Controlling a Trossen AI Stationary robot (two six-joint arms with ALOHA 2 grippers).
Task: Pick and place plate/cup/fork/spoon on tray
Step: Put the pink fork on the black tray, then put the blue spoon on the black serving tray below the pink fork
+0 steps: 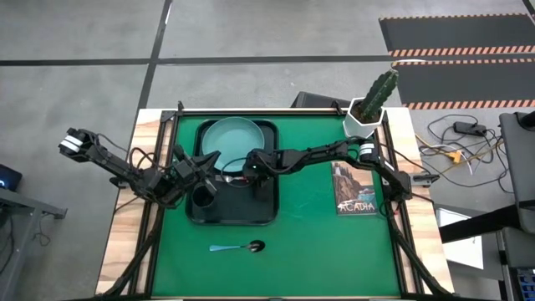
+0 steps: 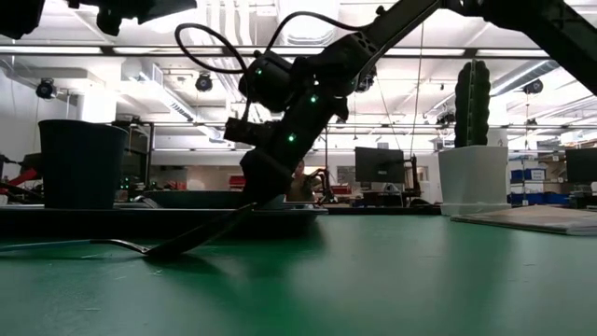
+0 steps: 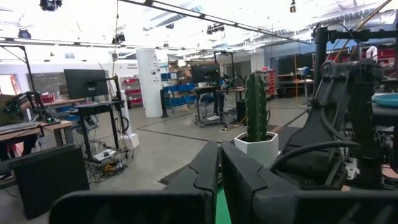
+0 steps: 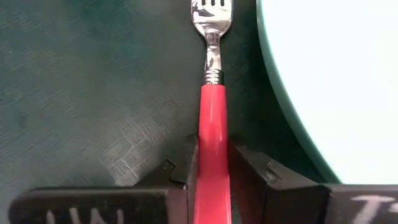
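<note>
- Red-handled fork (image 4: 213, 118) sits clamped between the right gripper (image 1: 248, 170)'s fingers (image 4: 264, 177), low over the black tray (image 1: 269, 205)'s floor, tines pointing away from the wrist.
- Teal plate (image 1: 236, 139) fills the tray's far half; its rim runs just beside the fork.
- Dark cup (image 1: 203, 196) stands on the tray's near left part, next to the left gripper (image 1: 185, 173).
- Left gripper's fingers (image 3: 205, 171) are pressed together with nothing between them, at the tray's left edge.
- Blue-handled spoon (image 1: 237, 247) lies on the green mat (image 1: 334, 251), near of the tray and apart from it.
- Cactus pot (image 1: 368, 113) stands at the far right corner; a booklet (image 1: 354, 187) lies right of the tray.
</note>
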